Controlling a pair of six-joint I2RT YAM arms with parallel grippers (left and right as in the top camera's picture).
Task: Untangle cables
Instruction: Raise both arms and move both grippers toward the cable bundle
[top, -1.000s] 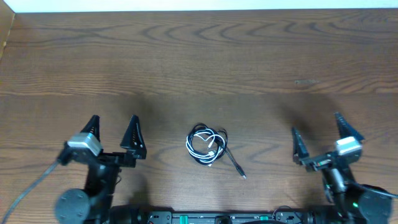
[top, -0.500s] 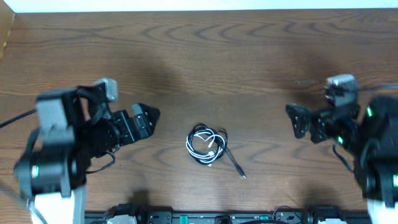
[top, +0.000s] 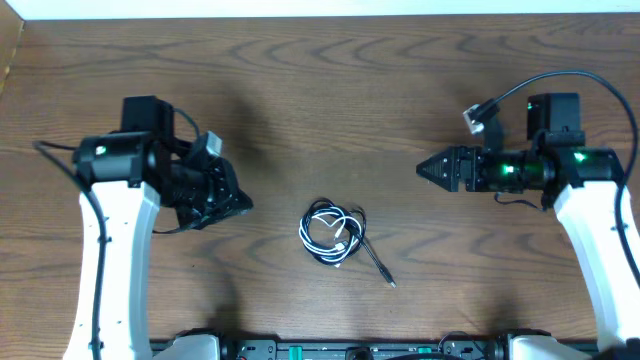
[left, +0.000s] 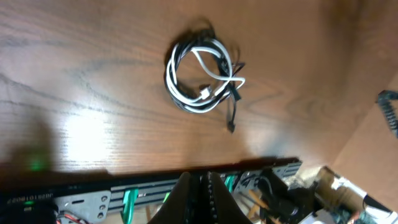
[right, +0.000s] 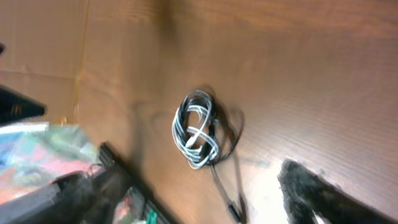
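Observation:
The cables (top: 332, 234) lie in one small coil at the middle of the wooden table, a black cord and a white cord wound together. A black plug end (top: 386, 277) trails toward the near edge. The left wrist view shows the coil (left: 202, 74) well ahead of my left gripper (left: 199, 177), whose jaws are pressed together on nothing. From above, the left gripper (top: 238, 201) sits left of the coil and apart from it. My right gripper (top: 426, 168) points at the coil from the upper right. Its wrist view is blurred, showing the coil (right: 198, 129) and both fingers.
A metal rail with green parts and wiring (top: 330, 350) runs along the near table edge. The table's left edge (top: 10, 60) and a white strip along the far edge (top: 320, 8) bound the wood surface. Thick black arm wires loop above the right arm (top: 540, 85).
Both arms have come down and swung inward, pointing at the coil. The left jaws went from spread to shut; the right jaws look narrower. The cables have not moved.

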